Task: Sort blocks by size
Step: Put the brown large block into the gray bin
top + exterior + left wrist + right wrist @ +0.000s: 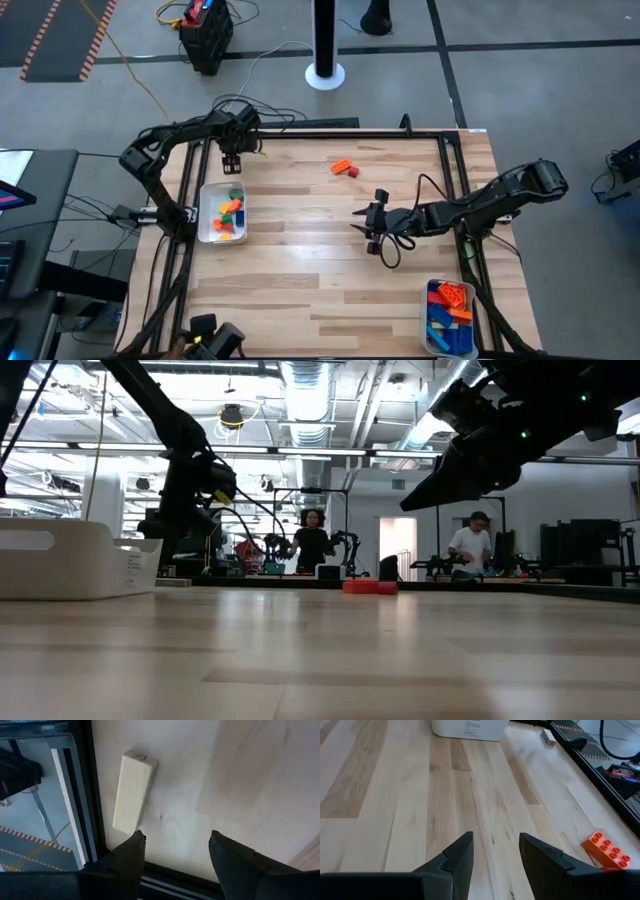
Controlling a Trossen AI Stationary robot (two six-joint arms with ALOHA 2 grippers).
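Observation:
A tan wood bar [134, 790] lies flat on the table by its far left corner, next to the black frame rail. My left gripper [232, 160] [175, 845] hangs open just above the table beside the bar and touches nothing. An orange brick [342, 167] [607, 849] and a red brick [353, 172] lie together on the far middle of the table; they also show in the low view [370, 587]. My right gripper [368, 228] [495, 845] is open and empty above the table's middle, nearer than those two bricks.
A white tray [207, 222] at the left edge holds several small coloured blocks. Another white tray [426, 325] at the near right corner holds several orange, blue and red blocks. The black frame rail [82, 795] runs along the table's edge.

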